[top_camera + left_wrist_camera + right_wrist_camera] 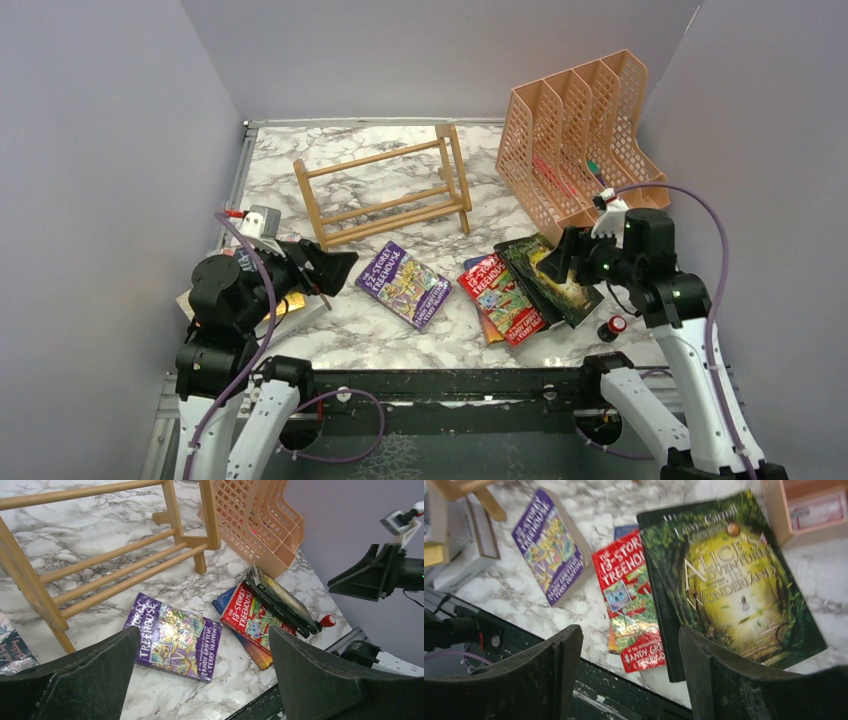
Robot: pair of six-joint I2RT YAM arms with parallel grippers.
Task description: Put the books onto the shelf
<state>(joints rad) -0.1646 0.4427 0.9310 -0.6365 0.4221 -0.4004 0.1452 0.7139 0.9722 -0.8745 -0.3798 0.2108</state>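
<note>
Shelf: the light-wood dowel shelf (385,202) stands toward the back of the marble tabletop (350,340), every rail bare.
Done so far: nothing that I can see; no book sits on the shelf.
Purple Treehouse book (403,285): flat, cover up, alone, just in front of the shelf.
Red 13-Storey Treehouse book (497,295): flat, in front of the shelf and off to its right, lying on a blue book (225,600) whose corner peeks out.
Alice's Adventures in Wonderland (734,580): farther right of the shelf, overlapping the red book's edge, with what looks like another dark book under it.
Left pile (295,308): more books in front of the shelf and off to its left, largely hidden beneath the left arm; I cannot count them.
Left gripper (335,270): jaws spread wide, nothing between them, pointing toward the purple book from the shelf's front left.
Right gripper (555,262): jaws wide too, empty, hovering above the Alice cover.
Left to do: by my reckoning the whole job, since every book must still be lifted and stood between the shelf's end frames.
</note>
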